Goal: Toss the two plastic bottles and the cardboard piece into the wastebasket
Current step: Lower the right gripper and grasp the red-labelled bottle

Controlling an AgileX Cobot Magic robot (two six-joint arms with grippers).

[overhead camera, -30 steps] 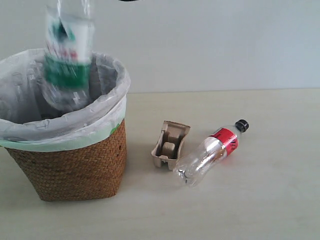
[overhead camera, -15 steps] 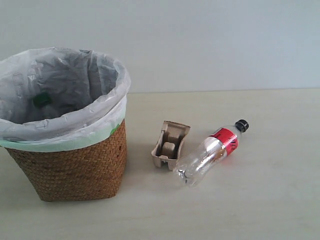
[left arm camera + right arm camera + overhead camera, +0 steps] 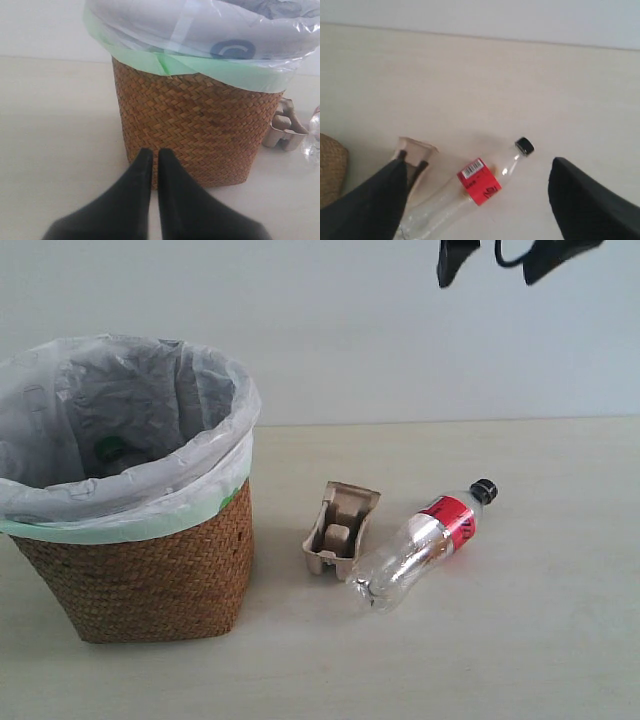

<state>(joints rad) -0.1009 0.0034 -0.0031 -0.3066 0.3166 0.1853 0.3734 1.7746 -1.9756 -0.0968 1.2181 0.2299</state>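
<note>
Nearest me in the exterior view stands the wastebasket (image 3: 140,570), its pale liner folded over the rim. A green patch low inside the liner is, as I read it, the green-capped bottle (image 3: 110,448) already down in there, though I cannot make out its shape. My left fingers (image 3: 142,175) are pressed together with nothing between them, well above the worktop (image 3: 500,660) and pointing at the foot of the wicker wall, close to it but apart. A little further back, to the right of the basket, the red-labelled bottle (image 3: 425,543) lies on its side with its clear base toward the camera and its black cap pointing away. The cardboard piece (image 3: 341,528) sits between it and the basket, hard against the bottle's lower body — touching or only just beside, I cannot tell. Farthest and highest, my right fingers (image 3: 448,262) hang at the top edge of the view, spread wide and empty. Through the right wrist camera they straddle the red bottle from well above. So I judge one item of three binned and two left on the worktop — the red bottle looks the likely next pick, with a descent and a closing of the fingers yet to be made.
</note>
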